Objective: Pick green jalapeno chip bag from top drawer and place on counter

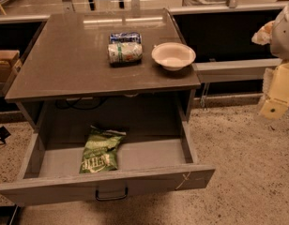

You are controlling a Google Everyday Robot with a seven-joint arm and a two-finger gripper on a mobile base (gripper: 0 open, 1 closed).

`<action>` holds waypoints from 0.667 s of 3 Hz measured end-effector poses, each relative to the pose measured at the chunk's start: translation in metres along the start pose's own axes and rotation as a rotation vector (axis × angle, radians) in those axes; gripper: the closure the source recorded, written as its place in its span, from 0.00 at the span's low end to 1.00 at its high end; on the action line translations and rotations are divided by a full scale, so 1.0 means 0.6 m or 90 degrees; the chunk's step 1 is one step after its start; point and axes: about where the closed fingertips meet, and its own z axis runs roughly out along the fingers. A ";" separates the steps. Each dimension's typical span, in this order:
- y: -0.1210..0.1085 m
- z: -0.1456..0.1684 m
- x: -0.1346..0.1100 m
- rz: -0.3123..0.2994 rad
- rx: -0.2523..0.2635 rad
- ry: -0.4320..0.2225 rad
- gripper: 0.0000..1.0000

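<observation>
The green jalapeno chip bag [101, 150] lies flat in the left half of the top drawer [149, 178], which is pulled wide open below the counter [64, 62]. The drawer's dark pull handle [111, 194] sits at the centre of its front panel. My gripper [275, 96] hangs at the right edge of the view. It is well to the right of the table, above counter height and far from the bag. It holds nothing that I can see.
On the counter lie a white-and-green can [125, 53], a blue-and-white can [125, 36] behind it, and a white bowl [173, 56] to their right. A cardboard box [3, 62] stands at the left. A low ledge [233, 69] runs right of the table over speckled floor.
</observation>
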 end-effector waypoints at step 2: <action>-0.013 0.021 -0.030 -0.016 0.004 0.004 0.00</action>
